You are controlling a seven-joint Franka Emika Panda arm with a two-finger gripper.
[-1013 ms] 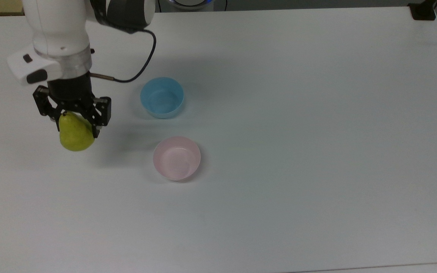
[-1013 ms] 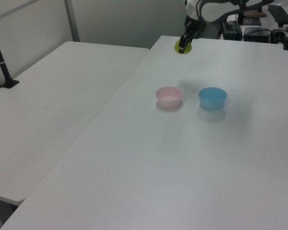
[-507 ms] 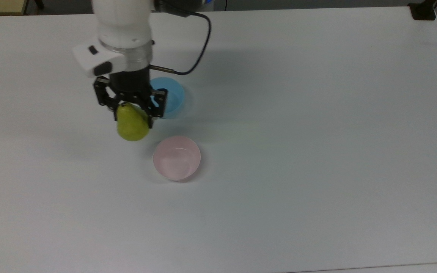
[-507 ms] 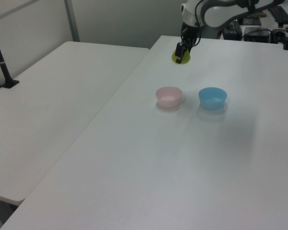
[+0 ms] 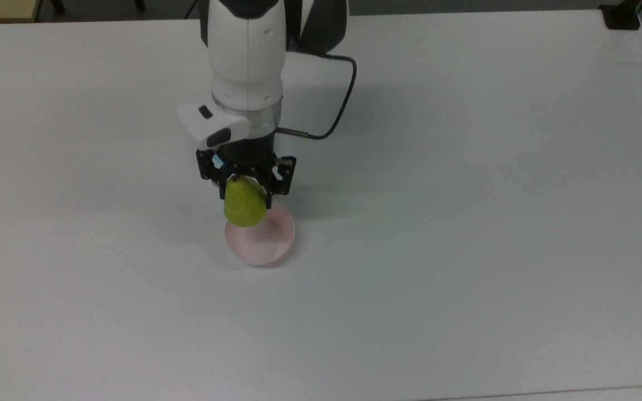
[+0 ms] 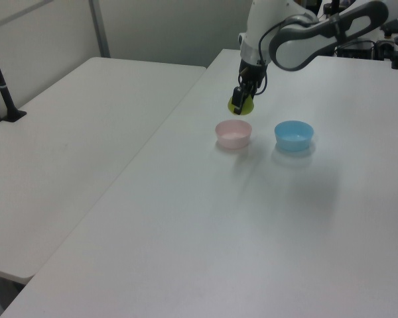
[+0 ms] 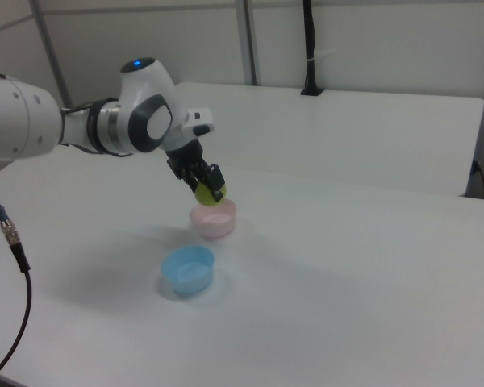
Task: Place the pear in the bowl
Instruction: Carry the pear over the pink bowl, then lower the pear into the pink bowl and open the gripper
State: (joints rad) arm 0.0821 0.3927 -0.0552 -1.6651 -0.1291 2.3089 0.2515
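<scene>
The jaws are clamped on the pear, holding it in the air. Just below them sits the bowl on the counter; the pear overlaps its rim in the top view.

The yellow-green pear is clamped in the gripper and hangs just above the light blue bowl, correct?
Not quite: the yellow-green pear, clamped in the gripper, hangs just above the pale pink plastic bowl, as the left view shows; the light blue bowl sits beside it.
</scene>
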